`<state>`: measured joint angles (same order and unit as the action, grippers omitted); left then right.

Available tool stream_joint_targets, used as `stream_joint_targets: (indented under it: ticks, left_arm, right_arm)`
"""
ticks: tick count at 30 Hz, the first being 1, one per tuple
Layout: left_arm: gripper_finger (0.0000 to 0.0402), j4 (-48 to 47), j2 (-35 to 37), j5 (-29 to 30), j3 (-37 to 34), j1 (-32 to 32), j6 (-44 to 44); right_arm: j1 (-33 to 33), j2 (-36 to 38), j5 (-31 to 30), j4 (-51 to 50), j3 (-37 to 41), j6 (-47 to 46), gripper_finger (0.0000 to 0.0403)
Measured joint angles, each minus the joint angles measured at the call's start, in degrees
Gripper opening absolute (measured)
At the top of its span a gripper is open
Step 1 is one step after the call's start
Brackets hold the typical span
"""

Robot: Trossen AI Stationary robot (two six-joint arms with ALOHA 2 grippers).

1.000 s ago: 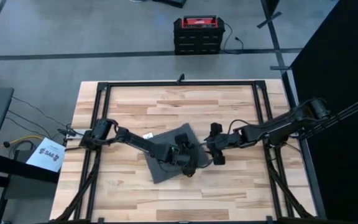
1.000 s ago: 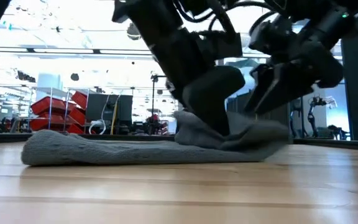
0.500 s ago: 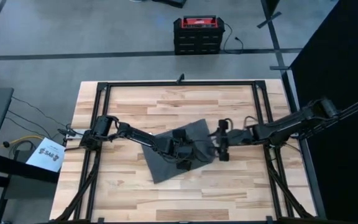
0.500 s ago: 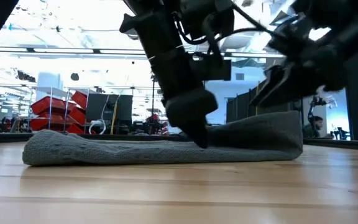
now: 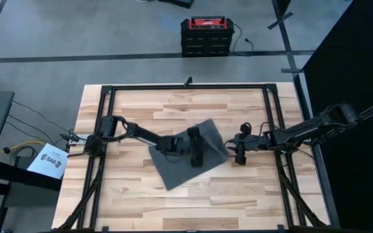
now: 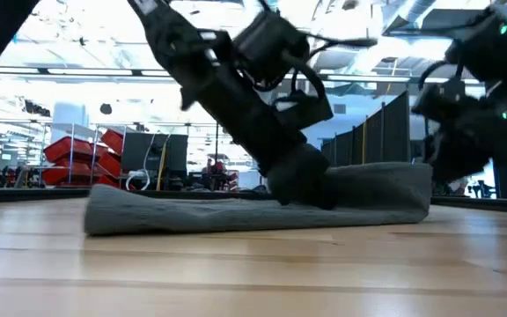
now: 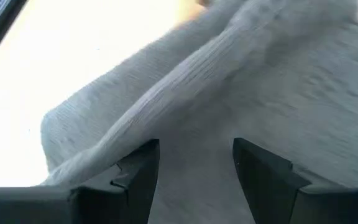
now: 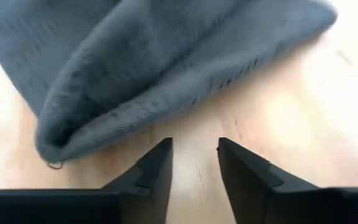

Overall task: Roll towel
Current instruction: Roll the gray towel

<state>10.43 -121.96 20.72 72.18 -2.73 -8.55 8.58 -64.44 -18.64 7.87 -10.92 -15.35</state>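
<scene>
The left claw sat low over the middle of the towel, its dark fingers spread apart with bare cloth showing in the gap between them, so it gripped nothing. In the low view the claw's tip pressed down into the fabric, probably to pin the cloth while an edge was folded over. Just ahead of the fingers, the left wrist view showed a raised, doubled ridge of towel, which looked like the start of a fold or a first turn of the roll.

The right claw hovered at about three o'clock from the towel, just off its near corner. Its fingers stood slightly parted over bare wood, empty, with the towel's folded edge lying just beyond the tips and not touching them. It seemed placed there to be ready to take that edge or to stay clear of the left arm's work.

The dark grey towel lay near the centre of the wooden table, turned at an angle like a diamond, one corner pointing toward six o'clock. In the low view it sat mostly flat, thicker on the side toward the right claw, where the cloth was doubled. The white tag could not be made out. The rolling appeared barely begun, since most of the cloth was spread flat.
</scene>
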Motion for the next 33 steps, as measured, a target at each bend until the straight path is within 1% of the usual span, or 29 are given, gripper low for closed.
stream_joint_targets:
  ticks: [2,4,7,10,12,14,16,18,20,22,26,27,31,33]
  left_arm:
    - [0.0191,0.9,0.0,-2.2,0.6,2.2,-1.4]
    - [0.0191,0.8,0.0,-4.2,1.5,3.8,-2.9]
    - [0.0191,-2.4,0.0,-5.7,3.0,4.8,-3.3]
    - [0.0191,-9.4,0.0,-5.9,3.2,3.6,-1.5]
    - [0.0191,-13.3,0.2,-5.8,3.4,2.1,-0.1]
    - [0.0191,-15.6,0.3,-5.4,3.5,0.2,1.0]
    - [0.0191,-16.1,0.4,-5.0,3.5,-1.3,1.7]
    - [0.0191,-15.2,0.3,-4.6,3.4,-2.4,1.8]
    - [0.0191,-14.0,0.2,-4.6,3.3,-3.2,1.6]
    - [0.0191,-13.9,0.1,-4.7,3.3,-3.8,1.1]
    - [0.0191,-13.0,0.2,-4.6,2.1,-4.9,0.8]
    - [0.0191,-12.8,0.2,-4.9,1.7,-5.4,0.9]
    - [0.0191,-12.6,0.2,-7.5,0.9,-7.9,0.9]
    - [0.0191,-12.6,0.2,-7.6,0.9,-9.3,0.9]
  right_arm:
    - [0.0,-2.5,0.2,1.6,-0.1,-0.3,0.0093]
    - [0.1,-4.1,0.3,0.9,-1.1,-0.5,0.0077]
    - [0.8,-3.5,-0.9,-4.2,-4.7,-0.8,0.0057]
    - [2.8,-1.0,-4.9,-13.5,-9.2,-0.5,0.004]
    - [3.6,0.8,-8.1,-17.5,-11.6,0.8,0.0026]
    - [3.8,2.2,-10.0,-17.8,-13.1,2.8,0.001]
    - [3.5,3.3,-10.2,-16.8,-14.2,5.2,0.0003]
    - [3.5,4.1,-9.8,-12.3,-14.4,7.2,0.0003]
    - [3.7,3.9,-8.1,-6.4,-13.8,8.5,0.0001]
    - [3.4,1.7,-5.9,-0.5,-12.3,9.9,0.0]
    - [1.2,-6.2,-4.8,7.8,-9.7,13.9,0.0]
    - [0.8,-8.4,-3.5,11.5,-9.1,15.5,0.0]
    - [-0.5,-17.5,7.4,29.1,-8.2,22.0,0.0]
    - [-1.8,-22.2,8.5,33.4,-8.2,22.7,0.0]
